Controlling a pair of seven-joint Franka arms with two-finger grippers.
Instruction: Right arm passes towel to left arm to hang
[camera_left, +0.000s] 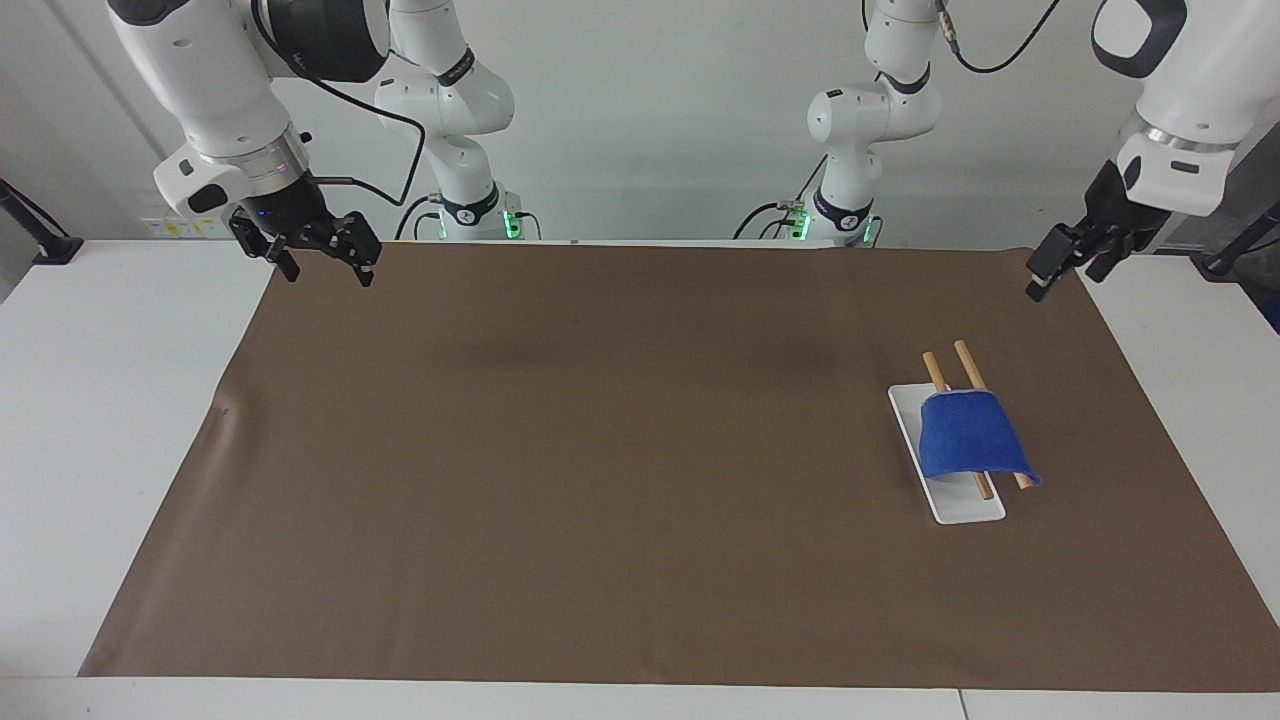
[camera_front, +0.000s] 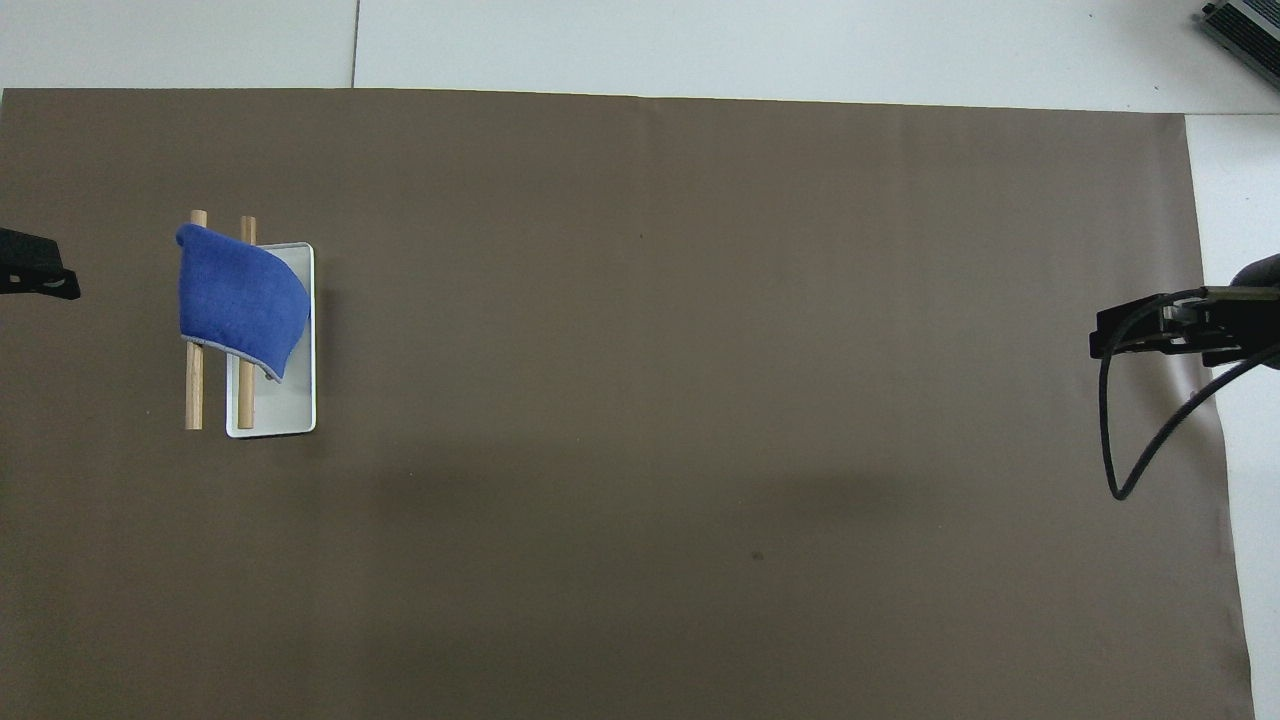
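Blue terry, the towel (camera_left: 972, 438) hangs draped over two wooden rods (camera_left: 963, 362) on a white rack base (camera_left: 965, 508), toward the left arm's end of the brown-covered surface (camera_left: 600, 450). The left gripper (camera_left: 1062, 262) hangs empty over the mat's corner, jaws open. The right gripper (camera_left: 322, 256) hovers empty over the other corner, jaws spread.

Left gripper (camera_left: 1052, 262) raised, pointing down, open, right gripper (camera_left: 318, 258) raised (jaws spread), both empty
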